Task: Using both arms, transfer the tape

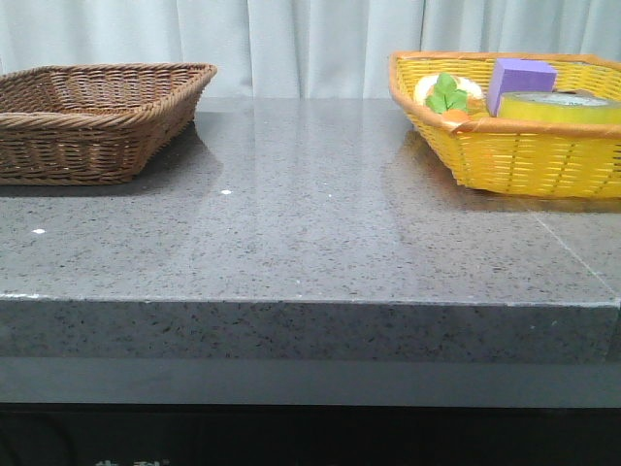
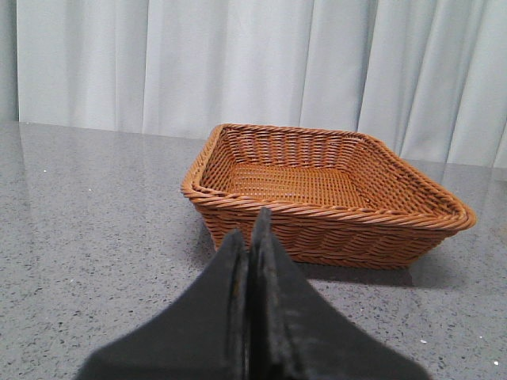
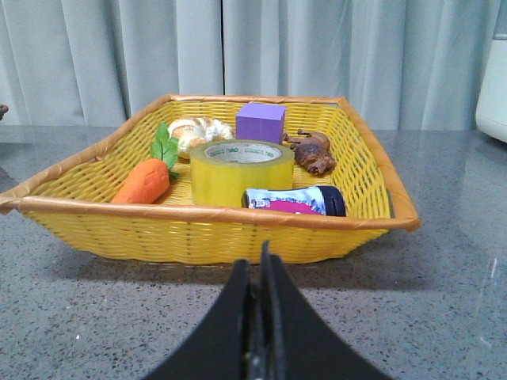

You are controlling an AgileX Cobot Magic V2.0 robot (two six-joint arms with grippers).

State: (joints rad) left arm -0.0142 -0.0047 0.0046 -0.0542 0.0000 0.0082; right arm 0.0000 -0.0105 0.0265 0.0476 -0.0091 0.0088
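The yellow tape roll [image 3: 241,170] lies flat in the middle of the yellow basket [image 3: 198,229]; in the front view the tape [image 1: 561,107] shows over the basket's [image 1: 514,155] rim at the far right. My right gripper [image 3: 255,261] is shut and empty, low over the table short of the basket. My left gripper [image 2: 250,233] is shut and empty in front of the empty brown wicker basket [image 2: 333,229]. Neither arm shows in the front view.
The yellow basket also holds a purple foam block [image 3: 261,121], a toy carrot [image 3: 143,181], a bread-like item [image 3: 198,129], a brown toy animal [image 3: 313,150] and a dark can lying down [image 3: 295,201]. The brown basket [image 1: 87,121] stands far left. A white curtain hangs behind.
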